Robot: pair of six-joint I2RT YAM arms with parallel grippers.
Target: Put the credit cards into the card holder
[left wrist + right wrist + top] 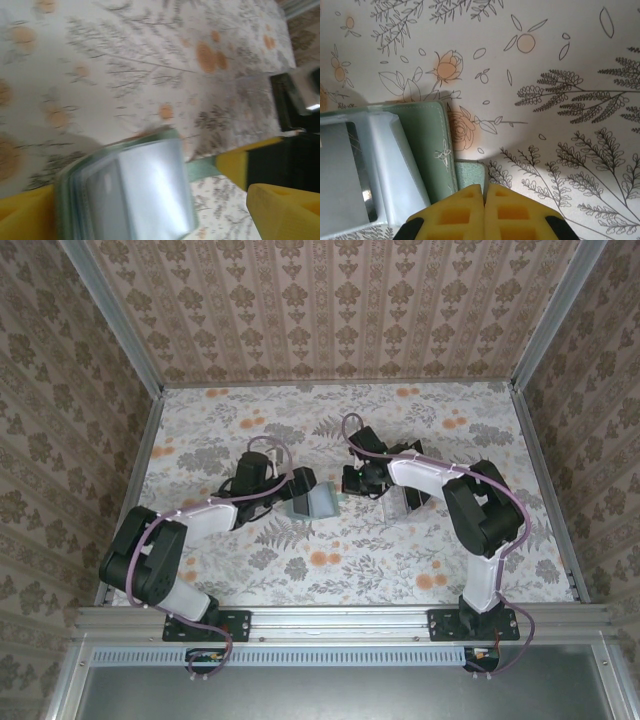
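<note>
On the bench [400, 570], the left end effector [150, 212] has its jaws spread wide, with the open card holder [427, 145] between its fingers and the clear sleeves [150, 185] fanned out. Just beyond, the right end effector [484, 194] has its jaws pressed together, tips at the holder's green tab [470, 172].

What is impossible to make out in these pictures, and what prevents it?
Left wrist view: card holder blurred and cut by bottom edge; pocket contents unreadable.
Right wrist view: shut right end effector covers the holder's flap edge; a pinch is uncertain.
Top view: holder too small, partly hidden by left end effector.
</note>
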